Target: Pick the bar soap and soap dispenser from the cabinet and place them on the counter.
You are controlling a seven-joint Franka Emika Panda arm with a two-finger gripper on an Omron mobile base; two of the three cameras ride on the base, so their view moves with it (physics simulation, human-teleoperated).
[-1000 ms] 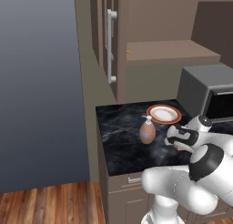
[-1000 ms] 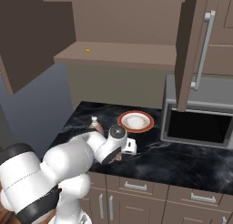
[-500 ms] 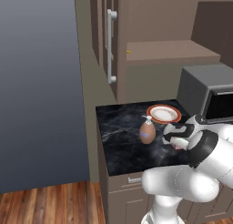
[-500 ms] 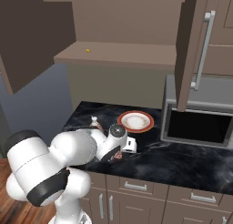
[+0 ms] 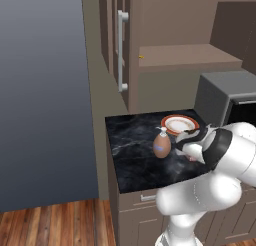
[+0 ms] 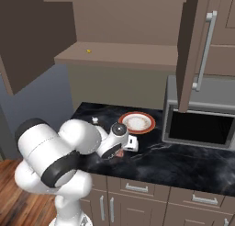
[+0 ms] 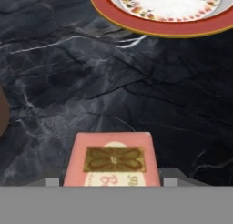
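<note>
The bar soap (image 7: 113, 159), a pink-orange block with a gold label, sits between the tips of my gripper (image 7: 113, 181), which is shut on it low over the black counter (image 7: 91, 82). From the left base, my gripper (image 5: 191, 153) hangs just right of the soap dispenser (image 5: 161, 144), a brown bottle with a white pump standing upright on the counter (image 5: 132, 145). In the right base view, the arm hides most of the dispenser except its pump top (image 6: 94, 120). The open cabinet (image 5: 185, 55) is above.
A red-rimmed plate (image 5: 180, 124) lies on the counter just beyond my hand, also at the top of the hand view as plate (image 7: 168, 9). The grey microwave (image 6: 197, 126) stands to the right. A cabinet door (image 6: 195, 46) hangs open above it.
The arm's upper links have swung round while the hand stays low over the counter by the plate. The dispenser and the plate have not moved.
</note>
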